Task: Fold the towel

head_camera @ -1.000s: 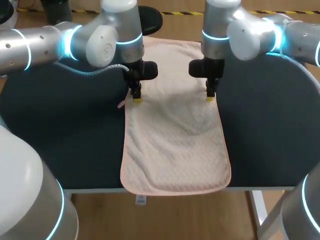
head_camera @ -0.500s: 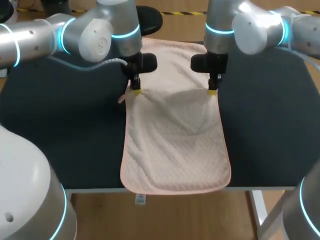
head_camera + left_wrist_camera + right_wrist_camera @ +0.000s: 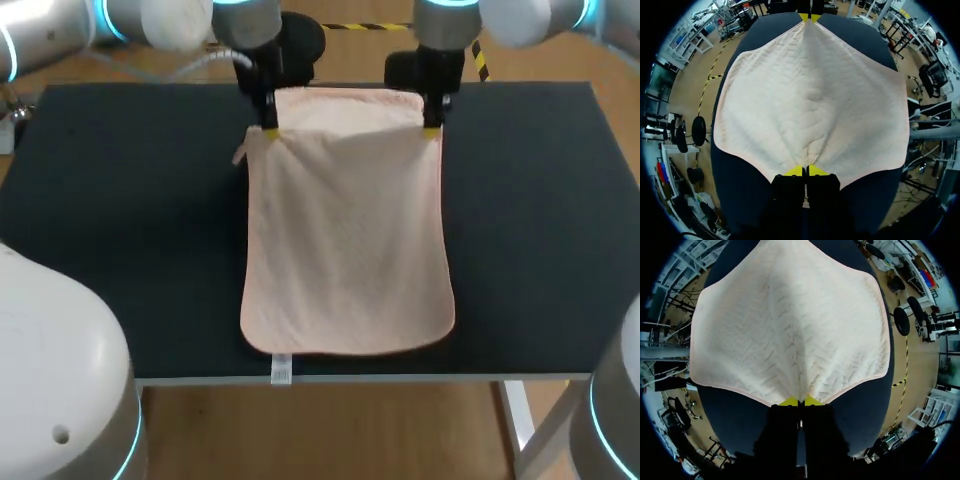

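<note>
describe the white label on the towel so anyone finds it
On the dark table lies a pale pink quilted towel. Its small white label hangs off the near edge, at the left corner; the only other tab is pink, beside the left hand.

Dark table (image 3: 120,220) — a pale pink towel (image 3: 345,240) lies across it.

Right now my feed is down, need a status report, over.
Left claw shut on towel corner. Right claw shut on the other far corner. Nothing lying on towel.
</note>
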